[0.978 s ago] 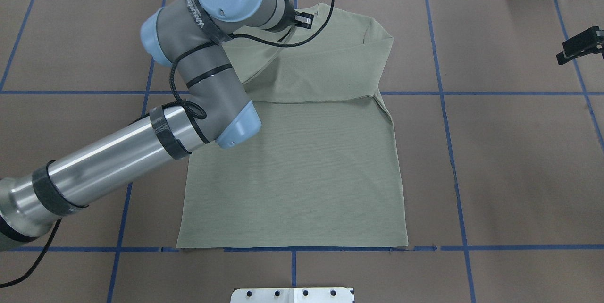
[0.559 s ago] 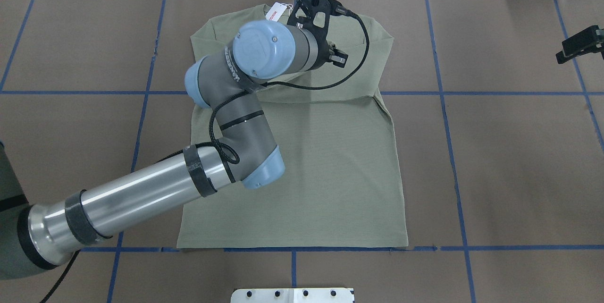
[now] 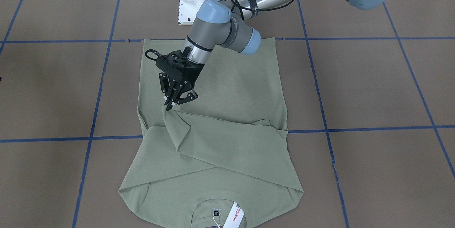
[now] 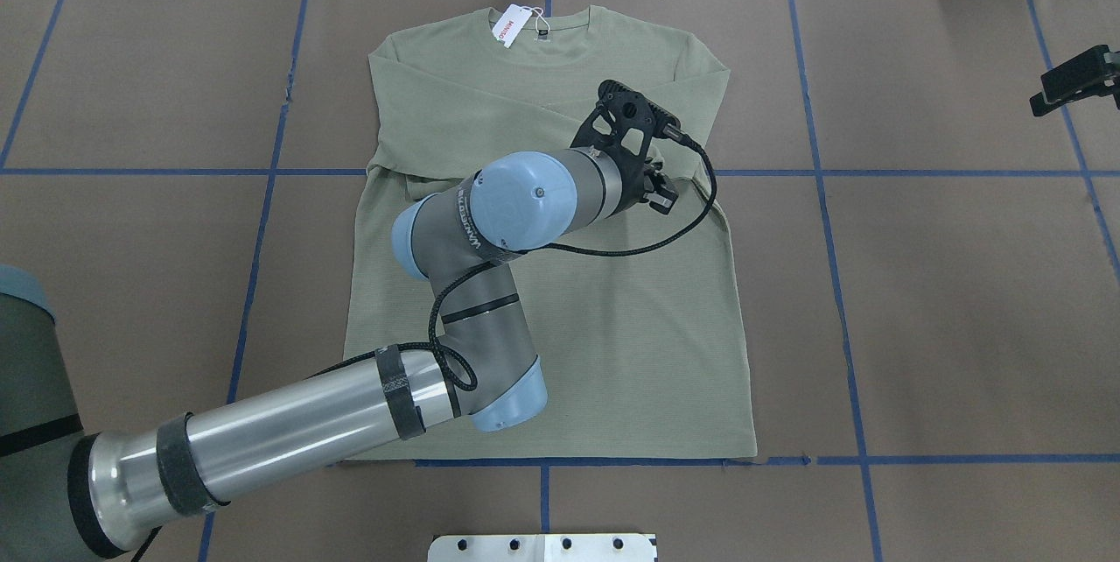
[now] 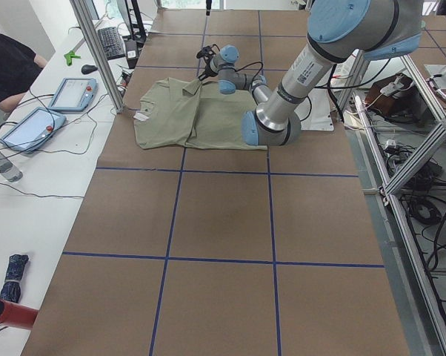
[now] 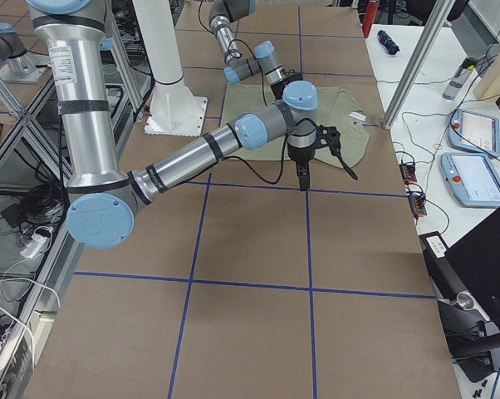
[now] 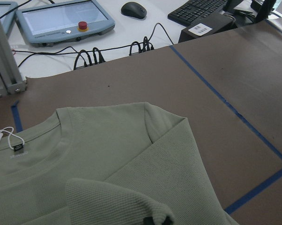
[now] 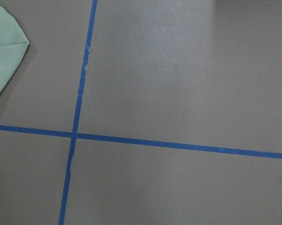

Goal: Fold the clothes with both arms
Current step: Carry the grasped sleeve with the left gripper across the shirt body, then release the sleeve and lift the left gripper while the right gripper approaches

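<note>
The sage-green shirt [image 4: 569, 326] lies flat on the brown table, neck and white hang tag [image 4: 510, 24] at the far edge. My left gripper [image 3: 170, 105] is shut on the cuff of a sleeve [image 3: 227, 142] that lies folded across the chest. It holds the cuff slightly raised over the shirt's right half, near the right side seam. That cuff [image 7: 150, 218] shows at the bottom of the left wrist view. My right gripper [image 4: 1072, 82] hangs above bare table far to the right of the shirt [image 8: 3, 51]; it is open.
Blue tape lines [image 4: 822, 194] grid the table. The white pedestal base [image 4: 542, 547] sits at the near edge. Beyond the far edge are a pendant tablet [image 7: 66, 21], a mouse, a keyboard [image 7: 202, 11] and cables. A seated person [image 5: 8, 67] is at the side desk.
My left arm swung from the collar's far-left side rightwards and back toward the robot, drawing the sleeve across the chest. The hang tag is now uncovered. The right gripper has stayed put.
</note>
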{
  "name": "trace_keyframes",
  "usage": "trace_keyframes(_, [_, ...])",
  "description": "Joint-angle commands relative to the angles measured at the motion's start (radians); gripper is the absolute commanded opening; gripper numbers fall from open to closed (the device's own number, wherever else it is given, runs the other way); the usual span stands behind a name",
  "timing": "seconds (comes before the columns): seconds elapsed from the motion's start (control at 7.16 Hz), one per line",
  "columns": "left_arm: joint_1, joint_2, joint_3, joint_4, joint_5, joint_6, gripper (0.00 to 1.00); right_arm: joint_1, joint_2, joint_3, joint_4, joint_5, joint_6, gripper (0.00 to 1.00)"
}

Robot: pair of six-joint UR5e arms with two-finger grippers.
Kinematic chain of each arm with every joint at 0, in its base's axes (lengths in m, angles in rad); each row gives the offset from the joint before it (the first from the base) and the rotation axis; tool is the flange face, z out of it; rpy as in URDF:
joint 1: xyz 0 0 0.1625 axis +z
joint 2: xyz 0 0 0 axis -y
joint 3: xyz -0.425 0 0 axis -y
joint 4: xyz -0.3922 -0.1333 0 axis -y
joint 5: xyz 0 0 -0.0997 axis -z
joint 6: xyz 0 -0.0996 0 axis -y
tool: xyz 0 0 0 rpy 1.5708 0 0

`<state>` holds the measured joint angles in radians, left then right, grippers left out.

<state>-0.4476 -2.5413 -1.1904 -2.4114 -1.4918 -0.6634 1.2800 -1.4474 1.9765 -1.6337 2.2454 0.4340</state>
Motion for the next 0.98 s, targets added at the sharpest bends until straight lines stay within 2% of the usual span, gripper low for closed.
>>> trace_keyframes(0.0, [0.007,0.01,-0.003,-0.079,-0.007,-0.081,1.0,-0.002,0.01,-0.004,0.002,0.0,0.0,1.0])
trace_keyframes(0.14, [-0.005,0.018,-0.006,-0.071,-0.01,-0.102,1.0,-0.01,0.012,-0.014,0.052,0.002,0.005,1.0])
trace_keyframes(0.28, [-0.057,0.018,-0.008,-0.023,-0.089,-0.101,1.0,-0.031,0.016,-0.031,0.13,0.002,0.032,1.0])
trace_keyframes(0.42, [-0.132,0.024,-0.035,0.08,-0.258,-0.097,1.0,-0.086,0.083,-0.072,0.188,-0.003,0.117,1.0])
trace_keyframes(0.56, [-0.184,0.086,-0.113,0.157,-0.336,-0.094,1.0,-0.167,0.176,-0.096,0.192,-0.051,0.212,1.0])
trace_keyframes(0.7, [-0.241,0.17,-0.208,0.214,-0.394,-0.061,1.0,-0.267,0.249,-0.114,0.181,-0.166,0.318,1.0])
trace_keyframes(0.84, [-0.326,0.256,-0.266,0.233,-0.5,0.047,1.0,-0.35,0.321,-0.164,0.172,-0.247,0.378,1.0])
